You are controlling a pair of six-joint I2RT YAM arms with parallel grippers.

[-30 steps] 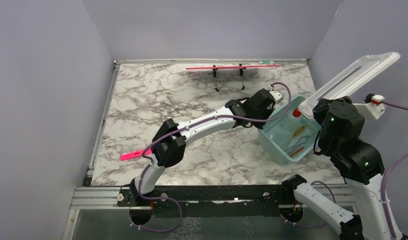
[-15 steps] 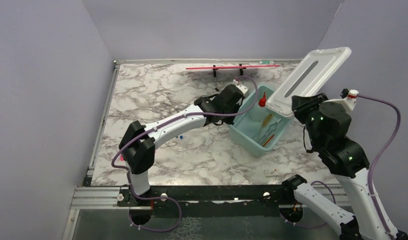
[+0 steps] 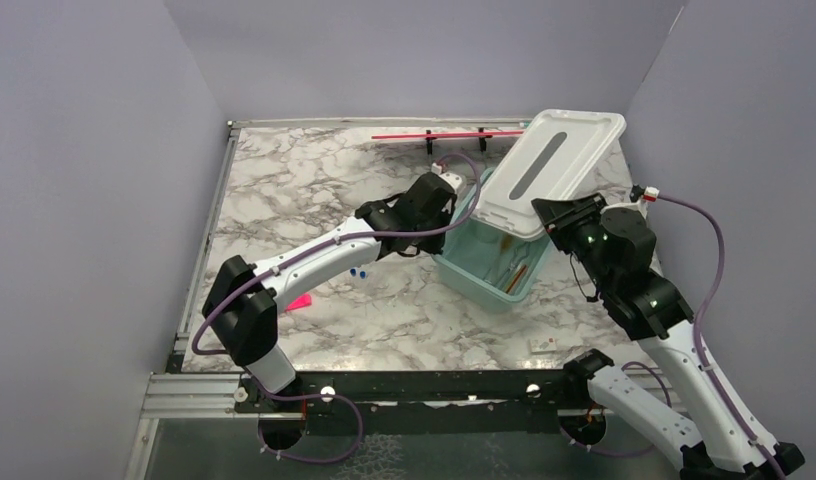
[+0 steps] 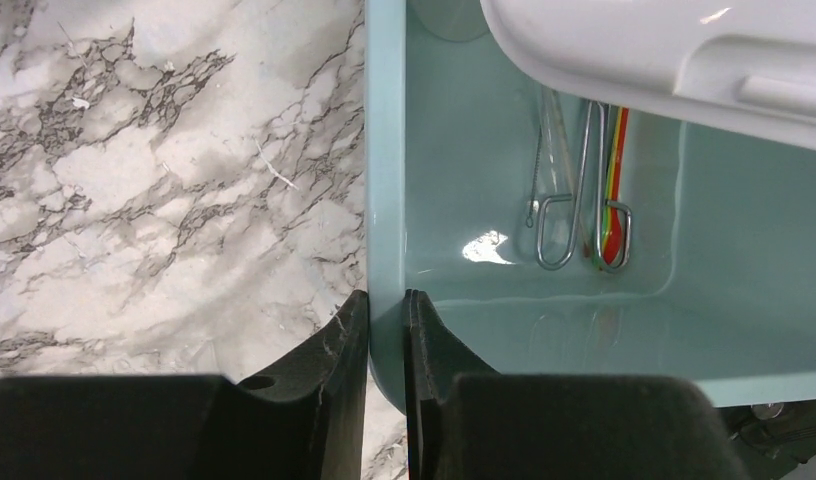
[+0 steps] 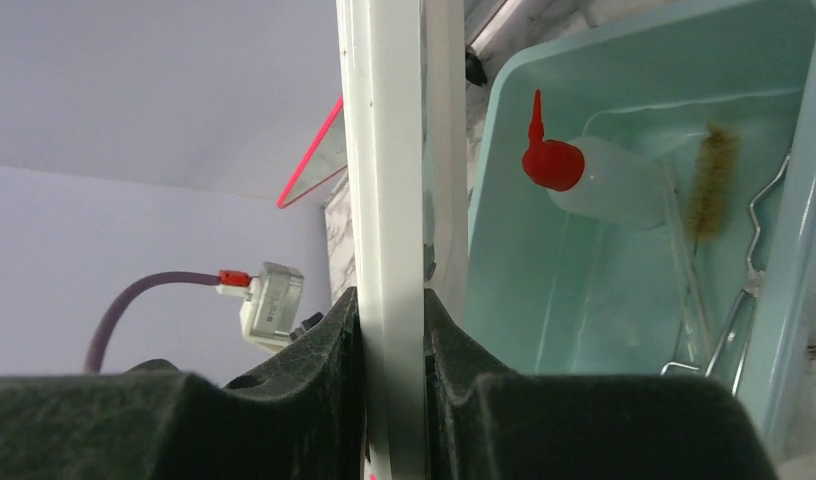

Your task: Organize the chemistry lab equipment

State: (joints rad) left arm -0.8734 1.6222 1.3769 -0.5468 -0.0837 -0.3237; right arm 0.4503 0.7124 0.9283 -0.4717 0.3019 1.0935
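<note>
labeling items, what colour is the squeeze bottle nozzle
The nozzle is red, clearest in the right wrist view.

A smooth, glossy teal plastic bin (image 4: 504, 290) catches a bright highlight at centre frame. A smooth white plastic lid (image 3: 554, 165) sits at upper right. Inside the bin are shiny metal forceps (image 4: 559, 225), a rough, bristly tan brush (image 5: 712, 180) and a translucent plastic squeeze bottle (image 5: 609, 185) with a glossy red nozzle. The table (image 3: 314, 190) is smooth and marble-patterned.

One bin (image 3: 472, 277), one lid (image 3: 559, 170), one squeeze bottle (image 5: 606, 186), one brush (image 5: 712, 185), perhaps two blue-capped tubes (image 3: 358, 271) (partly hidden).
</note>
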